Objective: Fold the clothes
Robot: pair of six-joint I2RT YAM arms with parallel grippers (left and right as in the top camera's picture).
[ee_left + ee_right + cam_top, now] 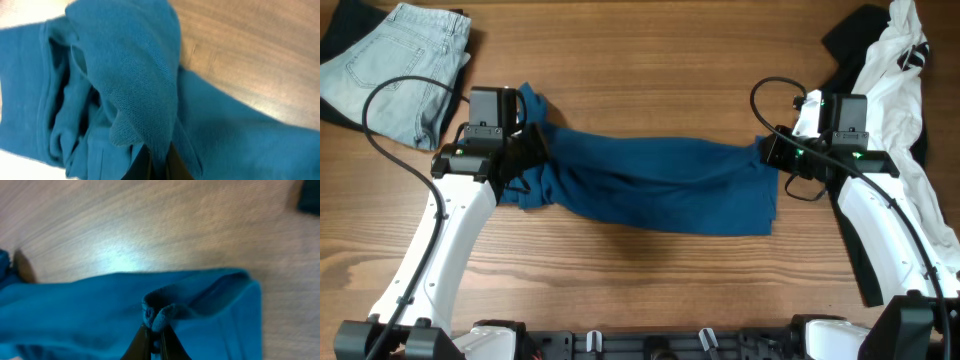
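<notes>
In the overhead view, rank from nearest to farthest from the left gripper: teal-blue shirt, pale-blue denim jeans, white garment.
1. Teal-blue shirt: in the left gripper.
2. Pale-blue denim jeans: top-left corner.
3. White garment: far right edge.

Right gripper [155,330] pinched closed; left gripper [156,162], mostly hidden, seemingly closed too

Bright glare on table [117,255], blurry close-ups

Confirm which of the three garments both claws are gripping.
The teal shirt mid-table, pinched at each end; the pale jeans far left and white garment far right lie ungripped.
</notes>
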